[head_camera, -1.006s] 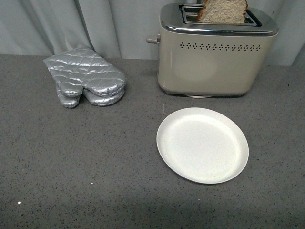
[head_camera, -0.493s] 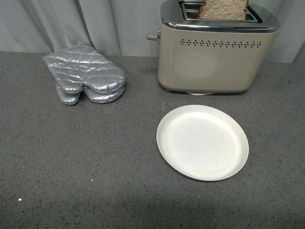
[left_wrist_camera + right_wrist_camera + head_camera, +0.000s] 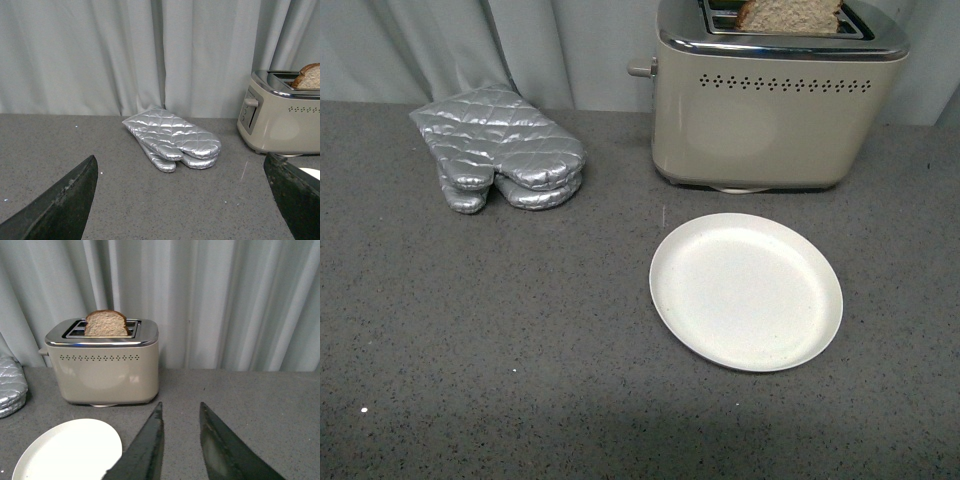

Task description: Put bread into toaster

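Higher in frame now, coarse-crumbed bread (image 3: 788,14) tops boxy chrome-capped toaster (image 3: 775,100).

bread (image 3: 788,14): lower part hidden in slot, top cut by front view's edge | toaster (image 3: 775,110): far top cut off | oven mitts (image 3: 10,385): mostly cropped in right wrist view | both arms outside front view

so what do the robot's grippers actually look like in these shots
Only fingers show, in the wrist views. The left gripper has matte black, wedge-shaped fingers with scuffed, greyish edges. The right gripper has dark, slightly glossy blade-like fingers tapering to narrow tips. No cables, markings or arm links are visible.
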Motion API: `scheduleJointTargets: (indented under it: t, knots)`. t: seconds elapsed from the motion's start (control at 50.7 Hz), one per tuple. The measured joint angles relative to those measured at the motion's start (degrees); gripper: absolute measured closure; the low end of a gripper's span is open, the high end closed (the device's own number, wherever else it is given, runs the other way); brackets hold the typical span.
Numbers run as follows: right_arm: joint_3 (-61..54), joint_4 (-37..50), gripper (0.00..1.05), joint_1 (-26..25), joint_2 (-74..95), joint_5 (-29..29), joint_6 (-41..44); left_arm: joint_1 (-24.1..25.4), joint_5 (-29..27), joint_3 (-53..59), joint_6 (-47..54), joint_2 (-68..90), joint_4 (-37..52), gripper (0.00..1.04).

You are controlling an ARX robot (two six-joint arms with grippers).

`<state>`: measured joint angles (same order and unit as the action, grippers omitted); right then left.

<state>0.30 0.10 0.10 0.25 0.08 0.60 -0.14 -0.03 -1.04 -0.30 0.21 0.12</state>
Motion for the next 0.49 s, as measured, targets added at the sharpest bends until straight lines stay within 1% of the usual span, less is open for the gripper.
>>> scheduleJointTargets:
  t: [0.039,0.059,0.158,0.177,0.237,0.256,0.335,0.355,0.454,0.493]
  knots:
    - [0.0,0.0,0.76,0.0,0.0,0.0,0.0,0.0,0.0,0.0,0.0,0.0,0.0,0.07]
    - [0.0,0.0,0.74,0.0,0.0,0.0,0.0,0.0,0.0,0.0,0.0,0.0,0.0,0.07]
    - [0.0,0.0,0.56,0.0,0.0,0.0,0.0,0.0,0.0,0.0,0.0,0.0,0.0,0.07]
    - [0.0,0.0,0.54,0.0,0.0,0.0,0.0,0.0,0.0,0.0,0.0,0.0,0.0,0.07]
    - [0.0,0.0,0.44,0.0,0.0,0.0,0.0,0.0,0.0,0.0,0.0,0.0,0.0,0.07]
    - [0.0,0.0,0.42,0.0,0.0,0.0,0.0,0.0,0.0,0.0,0.0,0.0,0.0,0.07]
    - [0.0,0.0,0.28,0.0,0.0,0.0,0.0,0.0,0.0,0.0,0.0,0.0,0.0,0.07]
    - [0.0,0.0,0.22,0.0,0.0,0.0,0.0,0.0,0.0,0.0,0.0,0.0,0.0,0.07]
    - [0.0,0.0,0.09,0.0,0.0,0.0,0.0,0.0,0.0,0.0,0.0,0.0,0.0,0.07]
    - [0.0,0.0,0.08,0.0,0.0,0.0,-0.2,0.0,0.0,0.0,0.0,0.0,0.0,0.07]
